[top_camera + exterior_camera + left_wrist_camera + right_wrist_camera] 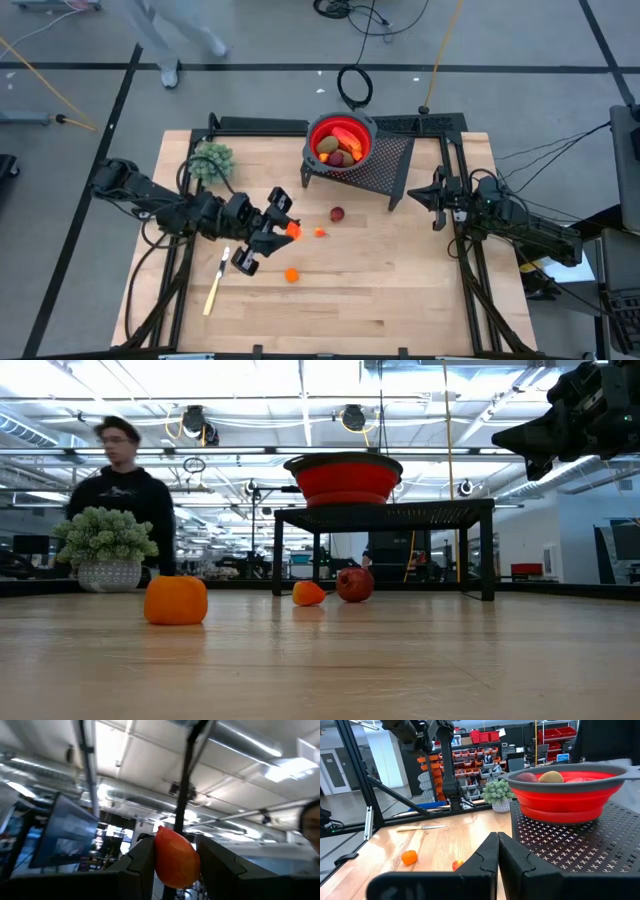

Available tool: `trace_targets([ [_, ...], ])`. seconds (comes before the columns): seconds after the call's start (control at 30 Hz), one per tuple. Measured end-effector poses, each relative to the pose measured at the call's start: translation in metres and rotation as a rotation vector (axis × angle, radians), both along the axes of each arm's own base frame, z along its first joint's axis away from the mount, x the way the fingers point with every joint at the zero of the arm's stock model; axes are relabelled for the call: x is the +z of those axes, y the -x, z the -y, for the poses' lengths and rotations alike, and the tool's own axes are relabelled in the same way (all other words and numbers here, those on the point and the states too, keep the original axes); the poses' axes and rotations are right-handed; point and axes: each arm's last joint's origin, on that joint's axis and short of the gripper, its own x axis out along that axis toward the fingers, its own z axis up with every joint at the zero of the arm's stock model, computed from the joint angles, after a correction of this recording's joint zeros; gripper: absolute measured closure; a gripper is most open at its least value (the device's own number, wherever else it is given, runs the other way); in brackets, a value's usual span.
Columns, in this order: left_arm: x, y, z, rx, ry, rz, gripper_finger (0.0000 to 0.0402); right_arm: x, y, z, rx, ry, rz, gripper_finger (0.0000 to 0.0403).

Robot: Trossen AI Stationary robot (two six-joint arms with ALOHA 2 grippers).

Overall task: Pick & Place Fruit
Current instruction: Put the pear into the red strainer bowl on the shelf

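Note:
My left gripper (288, 228) hovers over the table's middle left, tipped upward and shut on a small orange fruit (175, 857). Loose on the wood lie another orange piece (291, 274), a tiny orange bit (320, 232) and a dark red ball (337, 213). A red bowl (340, 140) with several fruits inside stands on a black mesh stand (385, 160) at the far middle. My right gripper (437, 195) waits shut at the right, beside the stand. My left gripper pinches the orange fruit by its two opposite sides (162, 862) between its two fingers (140, 865). The fingers slant upward, toward the table's right. The fruit is lifted clear of the table, and its pointed end (162, 830) sticks out past the fingertips.
A bushy green clump in a pot (212, 160) stands at the far left. A yellow-handled knife (215, 285) lies near the front left. A person (120, 470) stands beyond the table's far edge. Bare wood stretches across the near right.

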Motion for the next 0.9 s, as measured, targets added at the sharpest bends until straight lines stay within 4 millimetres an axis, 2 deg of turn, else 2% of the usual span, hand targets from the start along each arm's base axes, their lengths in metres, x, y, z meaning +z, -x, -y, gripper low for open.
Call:
trace_targets([
  [0.53,-0.003,-0.002,-0.013,0.166,0.536,-0.099,0.0275,0.0,0.0,0.0,0.0,0.0,0.0,0.0403],
  [0.63,-0.006,-0.004,-0.016,0.229,0.581,-0.135,0.0275,0.0,0.0,0.0,0.0,0.0,0.0,0.0403],
  [0.9,-0.028,-0.018,-0.03,0.441,0.562,-0.343,0.0275,0.0,0.0,0.0,0.0,0.0,0.0,0.0403],
])
